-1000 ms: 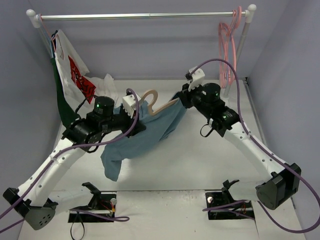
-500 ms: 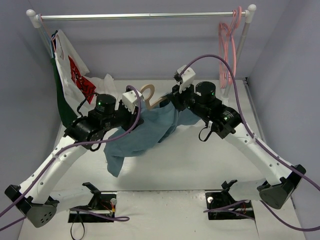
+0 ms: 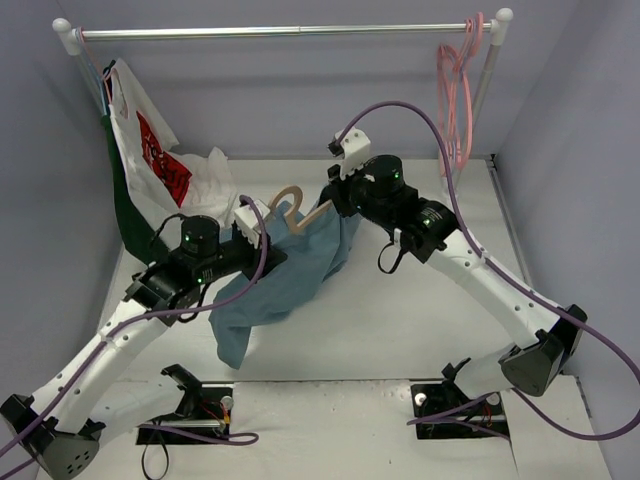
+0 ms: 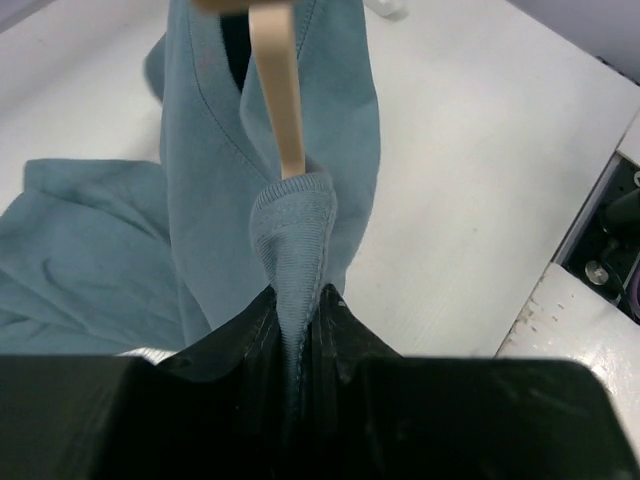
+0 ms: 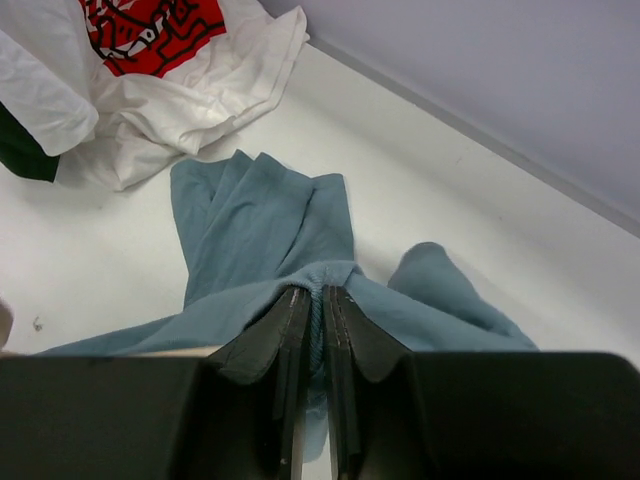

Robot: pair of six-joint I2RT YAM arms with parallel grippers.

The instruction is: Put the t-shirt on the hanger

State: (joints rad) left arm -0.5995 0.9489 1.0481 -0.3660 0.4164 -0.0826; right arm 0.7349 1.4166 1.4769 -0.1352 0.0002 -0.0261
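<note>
The teal-blue t-shirt hangs bunched between my two grippers, its lower end trailing onto the table. The beige hanger sticks up out of the shirt's neck, hook to the back left. My left gripper is shut on the ribbed collar of the t-shirt; in the left wrist view the gripper holds it just below the hanger's arm. My right gripper is shut on a fold of the t-shirt; in the right wrist view the gripper pinches cloth between its jaws.
A clothes rail spans the back, with pink hangers at its right end. A white garment with red print and a dark green garment hang at the left, the white one spilling onto the table.
The right gripper has moved left with the shirt and hanger. The right gripper came closer to the left one, and the shirt now hangs more bunched between them.
</note>
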